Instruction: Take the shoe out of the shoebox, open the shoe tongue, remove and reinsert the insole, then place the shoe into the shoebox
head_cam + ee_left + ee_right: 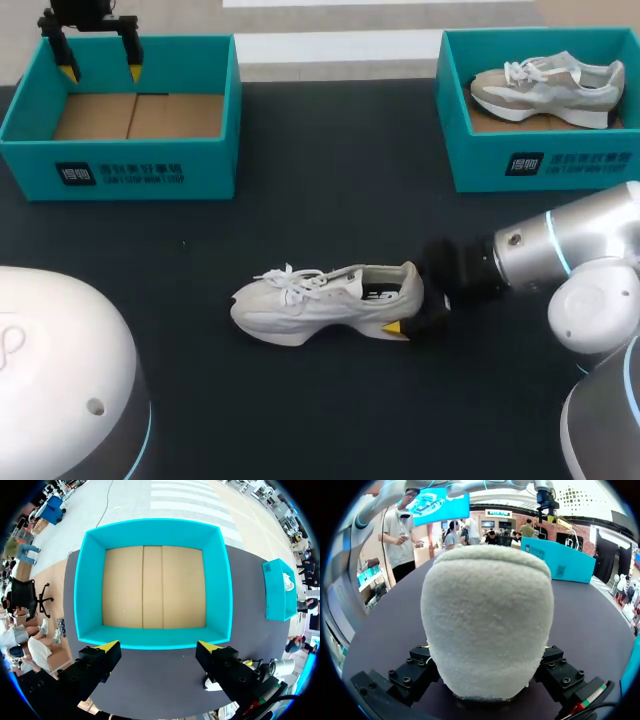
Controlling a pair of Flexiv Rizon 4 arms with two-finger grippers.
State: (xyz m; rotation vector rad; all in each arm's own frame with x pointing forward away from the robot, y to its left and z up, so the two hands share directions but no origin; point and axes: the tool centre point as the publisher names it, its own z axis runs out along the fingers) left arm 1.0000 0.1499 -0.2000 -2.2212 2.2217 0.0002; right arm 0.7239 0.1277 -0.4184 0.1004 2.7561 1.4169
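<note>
Right gripper (414, 312) is clamped on the heel of the shoe (320, 300) (sitting on the surface (330, 200)); left gripper (100, 68) hangs wide open over the shoebox (120, 172).

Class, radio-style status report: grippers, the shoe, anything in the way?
Left gripper open, over empty shoebox. Right gripper shut on shoe heel, shoe upright on table. Nothing blocking.

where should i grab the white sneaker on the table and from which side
Grip the white lace-up sneaker by its heel, coming from the right side. It stands upright on its sole with the narrow rounded heel facing the right gripper, which holds it there from both sides.
</note>
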